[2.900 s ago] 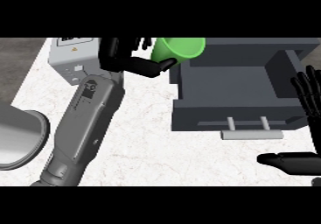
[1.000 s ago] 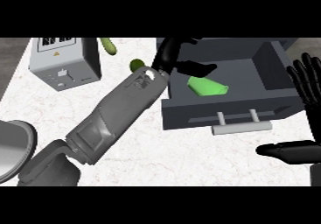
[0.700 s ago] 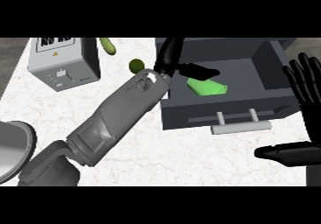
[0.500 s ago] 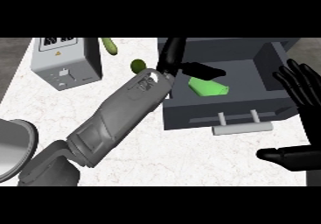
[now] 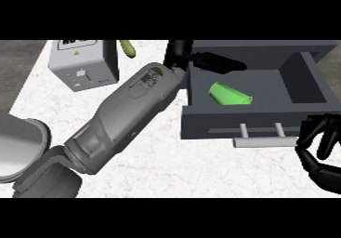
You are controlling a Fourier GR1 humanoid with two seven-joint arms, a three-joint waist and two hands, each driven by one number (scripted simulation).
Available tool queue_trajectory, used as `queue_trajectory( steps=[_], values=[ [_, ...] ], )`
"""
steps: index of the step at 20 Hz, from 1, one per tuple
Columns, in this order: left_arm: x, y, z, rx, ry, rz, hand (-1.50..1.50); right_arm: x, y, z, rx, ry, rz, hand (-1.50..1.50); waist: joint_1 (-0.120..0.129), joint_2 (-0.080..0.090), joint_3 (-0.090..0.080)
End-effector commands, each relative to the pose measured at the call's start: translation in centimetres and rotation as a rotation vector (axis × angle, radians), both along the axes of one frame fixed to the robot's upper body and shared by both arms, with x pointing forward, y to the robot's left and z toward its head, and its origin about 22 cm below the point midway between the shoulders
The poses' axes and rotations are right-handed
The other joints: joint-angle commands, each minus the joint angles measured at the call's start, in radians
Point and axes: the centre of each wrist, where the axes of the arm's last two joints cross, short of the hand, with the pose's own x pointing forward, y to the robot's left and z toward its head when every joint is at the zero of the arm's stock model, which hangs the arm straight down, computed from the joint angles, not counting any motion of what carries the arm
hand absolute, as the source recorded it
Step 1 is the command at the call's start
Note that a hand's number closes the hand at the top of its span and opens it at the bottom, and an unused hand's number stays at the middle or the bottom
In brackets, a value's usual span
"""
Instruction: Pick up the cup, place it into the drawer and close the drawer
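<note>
One cup point(image 5: 230, 94) lies in drawer point(image 5: 255, 128); left hand point(image 5: 200, 58) empty, fingers straight; right hand point(image 5: 322, 151) now curled, lower.

The cup point(image 5: 230, 94) is laid on its side inside the open drawer point(image 5: 258, 125), left of centre. The left hand point(image 5: 200, 58) is positioned over the drawer's rear left corner. The right hand point(image 5: 325, 153) is located just right of the drawer handle point(image 5: 263, 140). A toaster point(image 5: 83, 62) is set at the counter's point(image 5: 173, 162) rear left.
</note>
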Motion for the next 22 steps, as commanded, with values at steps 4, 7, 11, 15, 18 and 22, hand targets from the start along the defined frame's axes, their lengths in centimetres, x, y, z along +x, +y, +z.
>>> queue_trajectory(
  steps=[4,7,11,15,18,22],
  values=[
    [0.7,4.2,2.7,-0.055,0.013,0.028,-1.50,-1.8,0.9,-0.2,-0.213,0.015,-0.041,1.50,0.035,-0.009,0.000],
    [0.2,6.7,1.7,-0.052,0.018,0.023,-1.50,-0.9,1.3,0.6,-0.254,0.021,-0.109,1.50,0.045,-0.010,-0.001],
    [-0.2,9.8,2.3,-0.094,0.043,0.053,-1.50,-0.2,3.9,-1.1,-0.314,0.035,-0.119,1.50,0.050,-0.009,0.000],
    [-1.3,13.6,0.6,-0.103,0.039,0.074,-1.50,1.1,5.2,-3.6,-0.388,-0.002,-0.157,1.50,0.050,-0.005,0.000],
    [-2.9,14.3,-0.3,-0.128,0.049,0.061,-1.50,2.3,6.2,-4.6,-0.514,-0.034,-0.146,1.50,0.061,-0.007,0.000],
    [-3.4,17.1,-1.1,-0.139,0.042,0.074,-1.50,4.5,7.3,-6.0,-0.718,-0.044,-0.142,1.50,0.072,-0.004,0.000]
  ],
)
